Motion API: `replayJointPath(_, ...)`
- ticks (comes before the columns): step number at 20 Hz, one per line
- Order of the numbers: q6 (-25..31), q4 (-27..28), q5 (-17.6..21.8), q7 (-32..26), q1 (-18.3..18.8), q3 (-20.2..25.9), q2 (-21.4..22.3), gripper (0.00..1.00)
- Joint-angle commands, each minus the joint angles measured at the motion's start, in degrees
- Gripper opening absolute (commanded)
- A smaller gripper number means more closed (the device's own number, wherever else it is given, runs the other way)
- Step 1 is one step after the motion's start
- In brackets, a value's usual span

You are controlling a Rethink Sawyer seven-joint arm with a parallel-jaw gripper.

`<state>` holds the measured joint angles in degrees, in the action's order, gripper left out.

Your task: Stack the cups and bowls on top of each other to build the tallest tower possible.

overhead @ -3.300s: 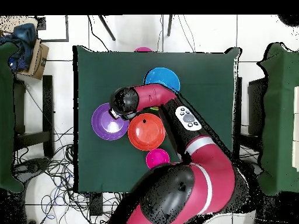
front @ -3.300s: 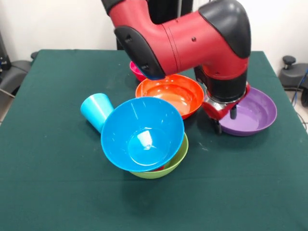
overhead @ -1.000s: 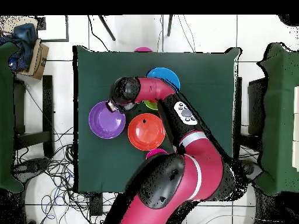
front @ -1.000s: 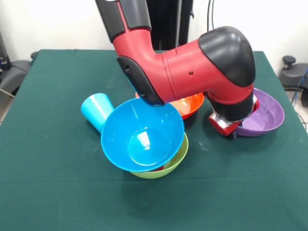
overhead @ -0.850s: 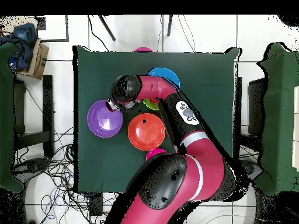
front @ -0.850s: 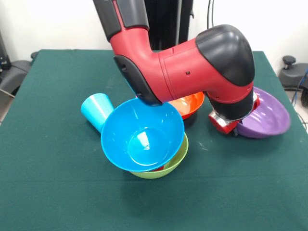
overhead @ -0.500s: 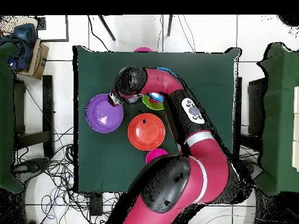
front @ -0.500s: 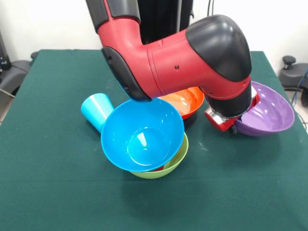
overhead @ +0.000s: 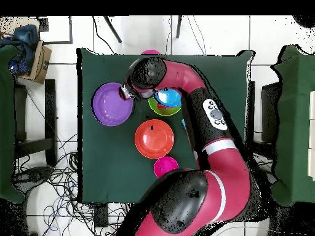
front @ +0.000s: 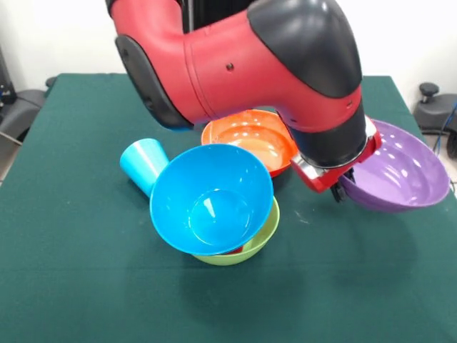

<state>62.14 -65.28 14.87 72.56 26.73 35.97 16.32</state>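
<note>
Gripper (front: pixel 341 187) clamped on purple bowl (front: pixel 396 175) rim, bowl lifted, tilted | fingers mostly hidden by wrist | blue bowl (front: pixel 211 198) atop lime green bowl (front: pixel 258 236), partly covering it

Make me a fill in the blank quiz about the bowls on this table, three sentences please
The claw grips the rim of the ____ bowl, which hangs tilted above the table.
The blue bowl sits tilted inside the ____ green bowl.
A light blue ____ lies on its side against the blue bowl.

Missing words: purple; lime; cup
</note>
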Motion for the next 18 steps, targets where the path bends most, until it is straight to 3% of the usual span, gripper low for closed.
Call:
replayJointPath(1,10.74,6.34,-3.27,-1.28,0.62,1.16,2.67,0.0)
replayJointPath(9,12.36,12.62,-3.86,-0.26,-0.03,0.24,1.02,0.0)
replayJointPath(18,15.87,13.68,-5.35,-0.73,1.36,-0.05,2.79,0.0)
